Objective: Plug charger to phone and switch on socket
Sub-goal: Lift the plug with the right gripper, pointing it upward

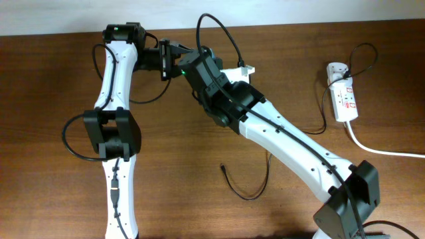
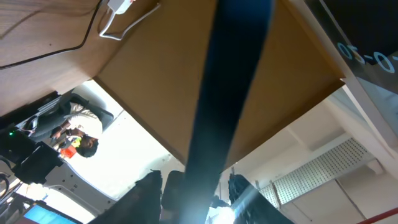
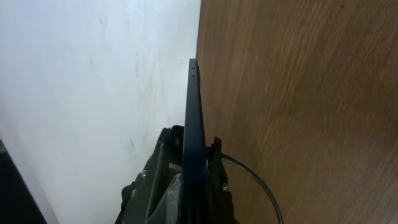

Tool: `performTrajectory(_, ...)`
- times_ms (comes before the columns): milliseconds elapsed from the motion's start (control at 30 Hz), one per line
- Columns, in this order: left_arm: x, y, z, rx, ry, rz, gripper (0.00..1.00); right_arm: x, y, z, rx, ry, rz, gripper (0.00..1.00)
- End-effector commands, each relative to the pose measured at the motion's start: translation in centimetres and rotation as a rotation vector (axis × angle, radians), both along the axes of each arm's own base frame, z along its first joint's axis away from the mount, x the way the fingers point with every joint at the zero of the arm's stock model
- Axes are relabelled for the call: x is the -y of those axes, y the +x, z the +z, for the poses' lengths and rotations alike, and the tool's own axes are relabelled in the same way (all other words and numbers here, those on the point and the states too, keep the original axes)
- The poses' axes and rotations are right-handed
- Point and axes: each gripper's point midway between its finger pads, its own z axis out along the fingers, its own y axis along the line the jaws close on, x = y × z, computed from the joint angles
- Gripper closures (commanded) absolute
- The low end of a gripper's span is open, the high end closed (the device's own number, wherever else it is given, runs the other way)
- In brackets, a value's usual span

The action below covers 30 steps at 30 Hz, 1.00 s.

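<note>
I log a brown wood-grain table (image 1: 53, 199). At its far right lies a white oblong power strip (image 1: 344, 99) with red-marked switches. A thin black charger cable (image 1: 240, 194) loops mid-table, its tip lying loose.

Wooden table (image 1: 166, 199) set against a white wall (image 1: 299, 8).
The wall runs along the table's far edge; past the table's edge, the left wrist view shows a person in a light top (image 2: 79, 124) and a slatted grille (image 2: 323, 171).

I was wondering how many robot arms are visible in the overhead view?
2. The left arm runs up the left side of the table; the right arm reaches diagonally from the lower right corner. Both end close together near the far edge.
</note>
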Motion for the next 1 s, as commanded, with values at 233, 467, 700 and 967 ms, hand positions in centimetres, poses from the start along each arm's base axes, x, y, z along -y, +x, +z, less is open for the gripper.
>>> performTrajectory(233, 0.0, 0.1, 0.2, 0.016, 0.003, 0.000, 0.81, -0.1, 0.0, 3.2, 0.063, 0.046, -0.001, 0.96)
performTrajectory(467, 0.0, 0.1, 0.3, 0.015, -0.002, 0.001, 1.00, -0.8, -0.2, 3.0, 0.046, 0.064, 0.035, 0.68)
performTrajectory(700, -0.3, 1.2, 0.1, 0.162, 0.001, 0.007, 1.00, 2.4, 0.5, 8.7, 0.251, -0.311, 0.269, 0.02)
performTrajectory(967, -0.1, 2.7, 0.1, 0.830, -0.012, -0.012, 1.00, 11.2, -9.2, 7.7, 0.173, -0.787, 1.103, 0.01)
